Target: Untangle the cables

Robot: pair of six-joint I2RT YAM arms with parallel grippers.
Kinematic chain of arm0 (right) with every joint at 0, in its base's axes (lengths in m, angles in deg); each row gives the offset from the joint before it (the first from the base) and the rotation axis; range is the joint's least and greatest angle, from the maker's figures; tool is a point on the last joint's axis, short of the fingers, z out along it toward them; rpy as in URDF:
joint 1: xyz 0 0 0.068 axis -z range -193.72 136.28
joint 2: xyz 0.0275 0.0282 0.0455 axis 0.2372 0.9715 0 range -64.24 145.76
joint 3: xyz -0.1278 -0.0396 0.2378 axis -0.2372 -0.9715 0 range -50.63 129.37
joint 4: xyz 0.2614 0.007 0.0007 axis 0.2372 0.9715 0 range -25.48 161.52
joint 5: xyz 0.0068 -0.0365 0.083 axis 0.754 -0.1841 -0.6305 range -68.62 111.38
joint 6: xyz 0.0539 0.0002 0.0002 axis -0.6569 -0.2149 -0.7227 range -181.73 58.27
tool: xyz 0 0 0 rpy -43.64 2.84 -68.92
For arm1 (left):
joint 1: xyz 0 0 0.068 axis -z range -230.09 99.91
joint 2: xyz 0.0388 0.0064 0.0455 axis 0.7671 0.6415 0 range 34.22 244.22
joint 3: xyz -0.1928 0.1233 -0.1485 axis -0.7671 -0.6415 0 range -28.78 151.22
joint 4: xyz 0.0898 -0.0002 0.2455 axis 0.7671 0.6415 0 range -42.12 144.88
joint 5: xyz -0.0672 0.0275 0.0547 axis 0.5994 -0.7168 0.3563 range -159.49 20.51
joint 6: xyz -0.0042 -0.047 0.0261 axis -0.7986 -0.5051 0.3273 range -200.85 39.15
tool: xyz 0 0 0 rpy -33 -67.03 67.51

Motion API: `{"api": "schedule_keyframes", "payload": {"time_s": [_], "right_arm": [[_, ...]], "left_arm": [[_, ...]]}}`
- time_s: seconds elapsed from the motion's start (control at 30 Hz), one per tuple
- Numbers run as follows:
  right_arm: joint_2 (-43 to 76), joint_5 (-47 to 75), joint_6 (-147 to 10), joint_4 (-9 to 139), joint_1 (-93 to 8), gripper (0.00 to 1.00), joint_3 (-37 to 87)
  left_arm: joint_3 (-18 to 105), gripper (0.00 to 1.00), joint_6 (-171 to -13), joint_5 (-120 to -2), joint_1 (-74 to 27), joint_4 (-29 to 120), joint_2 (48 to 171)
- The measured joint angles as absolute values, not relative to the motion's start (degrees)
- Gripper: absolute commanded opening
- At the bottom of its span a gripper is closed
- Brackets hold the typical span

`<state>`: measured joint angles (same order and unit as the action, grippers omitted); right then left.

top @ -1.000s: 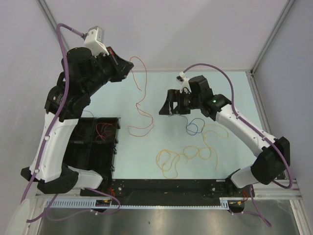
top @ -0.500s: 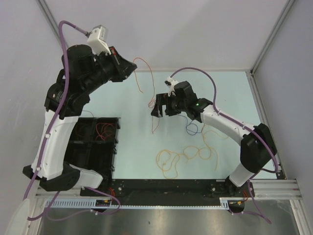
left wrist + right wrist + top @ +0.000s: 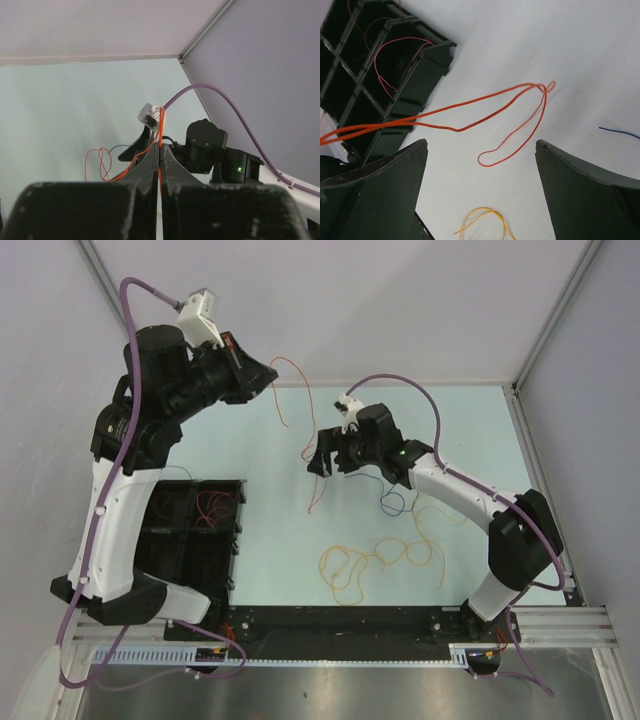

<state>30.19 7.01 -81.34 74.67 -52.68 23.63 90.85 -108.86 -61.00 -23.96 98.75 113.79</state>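
Red cable (image 3: 456, 130) clamped in the tightly closed fingers of the left gripper (image 3: 159, 151), strand trailing away from its tip toward the right gripper (image 3: 480, 150), jaws spread wide, holding nothing, cable's end loop lying just beyond the gap between them

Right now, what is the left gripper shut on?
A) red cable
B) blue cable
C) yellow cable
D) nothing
A: in the left wrist view, the left gripper has its fingers pinched together on the red cable, which runs out from between them.
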Motion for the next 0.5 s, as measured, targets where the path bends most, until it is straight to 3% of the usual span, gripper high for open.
{"api": "schedule_keyframes", "payload": {"time_s": [0.33,0.5], "right_arm": [[29.93,-11.31,-99.49,73.47,-31.96,0.89,23.63],[31.68,-17.41,-111.44,76.66,-32.22,0.90,23.63]], "left_arm": [[92.73,0.00,-108.70,-56.85,-26.67,99.84,115.34],[92.56,0.00,-108.79,-55.58,-26.72,99.76,115.34]]}}
